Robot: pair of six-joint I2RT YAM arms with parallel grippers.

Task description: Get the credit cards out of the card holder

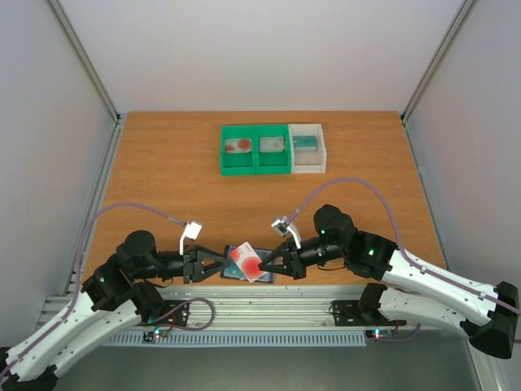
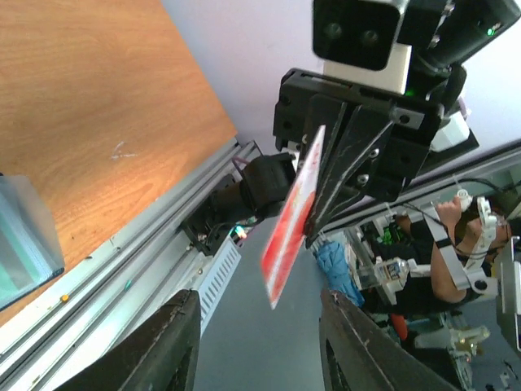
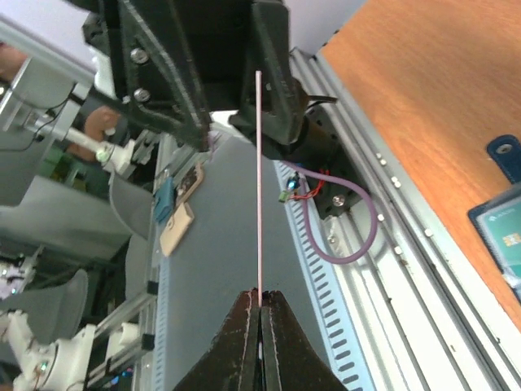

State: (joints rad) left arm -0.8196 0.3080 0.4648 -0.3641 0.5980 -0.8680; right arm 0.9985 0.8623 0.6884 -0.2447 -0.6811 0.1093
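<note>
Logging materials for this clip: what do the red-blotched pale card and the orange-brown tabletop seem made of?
Thin pale rectangular card with a red blotch: probably stiff smooth plastic; edge-on it looks hair-thin and perfectly straight. Orange-brown tabletop: wood or wood-look laminate, matte, with visible grain.

White-shelled, black-jointed left arm (image 1: 98, 297), right arm (image 1: 407, 269) filled lower frame. Lilac cables (image 1: 122, 206) arched above. Green light (image 1: 369, 252) glowed. Black triangular left gripper (image 1: 221, 267), right gripper (image 1: 264, 265) bore silver screws (image 3: 140, 95).
</note>
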